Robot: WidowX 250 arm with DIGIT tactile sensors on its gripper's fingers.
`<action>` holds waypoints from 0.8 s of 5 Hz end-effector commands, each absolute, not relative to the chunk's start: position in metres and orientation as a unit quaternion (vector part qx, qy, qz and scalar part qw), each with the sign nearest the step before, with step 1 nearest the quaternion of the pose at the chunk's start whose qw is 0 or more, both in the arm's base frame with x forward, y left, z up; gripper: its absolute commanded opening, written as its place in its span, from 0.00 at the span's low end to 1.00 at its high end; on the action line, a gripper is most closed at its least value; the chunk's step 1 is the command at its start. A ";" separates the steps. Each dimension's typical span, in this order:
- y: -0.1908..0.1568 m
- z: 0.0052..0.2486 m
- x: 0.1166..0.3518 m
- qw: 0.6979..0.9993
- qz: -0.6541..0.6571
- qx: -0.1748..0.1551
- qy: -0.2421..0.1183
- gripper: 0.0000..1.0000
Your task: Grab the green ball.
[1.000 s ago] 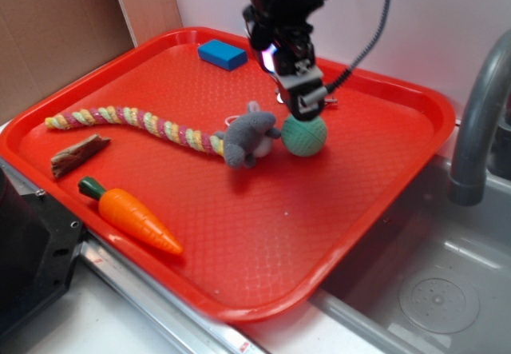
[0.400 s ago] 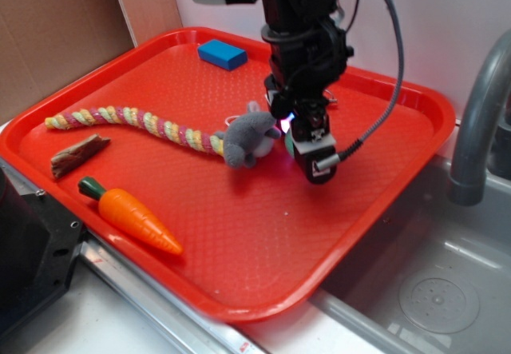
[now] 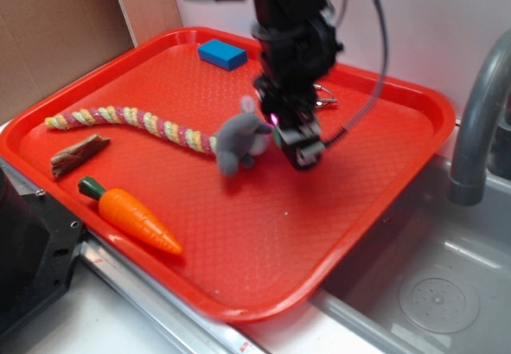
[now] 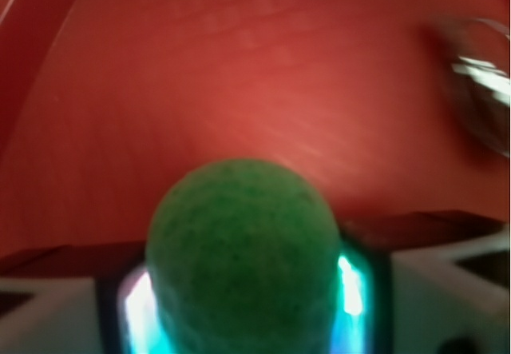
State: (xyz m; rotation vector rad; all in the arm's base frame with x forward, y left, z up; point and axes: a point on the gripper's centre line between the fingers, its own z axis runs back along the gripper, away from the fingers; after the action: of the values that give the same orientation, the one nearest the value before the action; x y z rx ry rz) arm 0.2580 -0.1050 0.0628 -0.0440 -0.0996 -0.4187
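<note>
Your claw (image 3: 297,150) has dropped beside the grey mouse (image 3: 236,140) since a second ago and now pinches the round green ball (image 4: 241,250), hiding it above the red tray (image 3: 239,234).

Mock kitchen counter arranged as a robot test bench. Shown by a grey curved metal faucet (image 3: 477,122) at right above a grey steel sink basin (image 3: 435,286) with a round drain, a brown cardboard panel (image 3: 56,34) and plain white wall (image 3: 447,18) as backdrop, and a red plastic cafeteria tray (image 3: 375,202) holding toys: orange plastic carrot (image 3: 132,216), grey plush mouse (image 3: 238,138), blue rectangular block (image 3: 222,53).
</note>
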 end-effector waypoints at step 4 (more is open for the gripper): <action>-0.059 0.243 0.139 0.997 0.040 -0.019 -0.061 0.00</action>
State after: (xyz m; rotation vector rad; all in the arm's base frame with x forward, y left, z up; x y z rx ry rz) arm 0.1367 -0.0450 0.2307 -0.0196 -0.0894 0.0681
